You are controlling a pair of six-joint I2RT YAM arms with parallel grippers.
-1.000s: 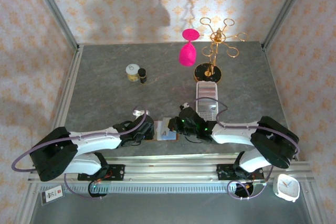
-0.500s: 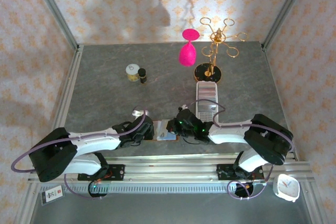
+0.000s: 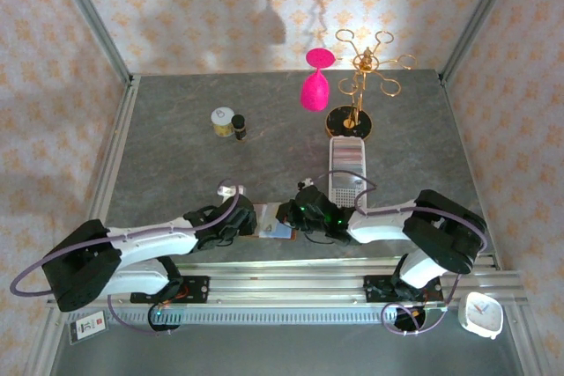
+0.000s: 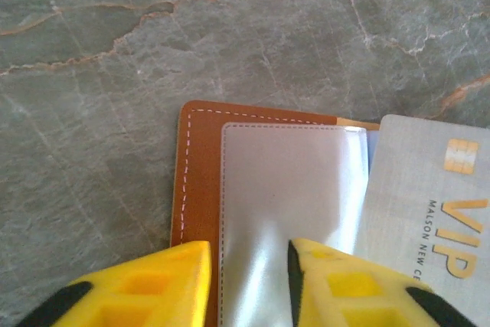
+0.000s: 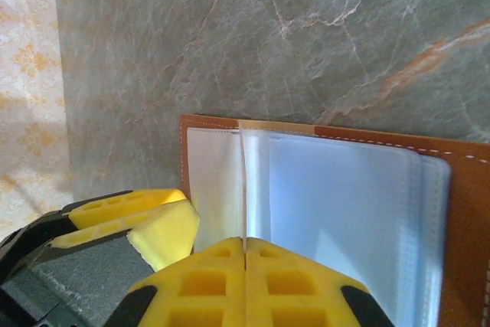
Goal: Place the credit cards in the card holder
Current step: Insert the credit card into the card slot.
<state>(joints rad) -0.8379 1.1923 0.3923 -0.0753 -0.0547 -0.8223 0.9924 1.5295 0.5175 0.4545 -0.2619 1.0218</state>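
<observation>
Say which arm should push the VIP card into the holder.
Right, probably. The left fingers are open beside the VIP card; the right fingers are shut on the VIP card.

Grey marble-look tabletop [image 3: 176, 156] w/ orange veins, floral wallpaper walls [image 3: 176, 6], alu corner posts [image 3: 91, 15].

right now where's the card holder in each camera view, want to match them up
top external: card holder at the near-centre of the table, below-left of the white tray.
left wrist: card holder lower middle, brown stitched edge on its left, clear pocket on top.
right wrist: card holder across the lower half, from centre-left to the right edge, clear sleeves showing.
shared landmark: the grey veined tabletop, beyond the holder in every view.
</observation>
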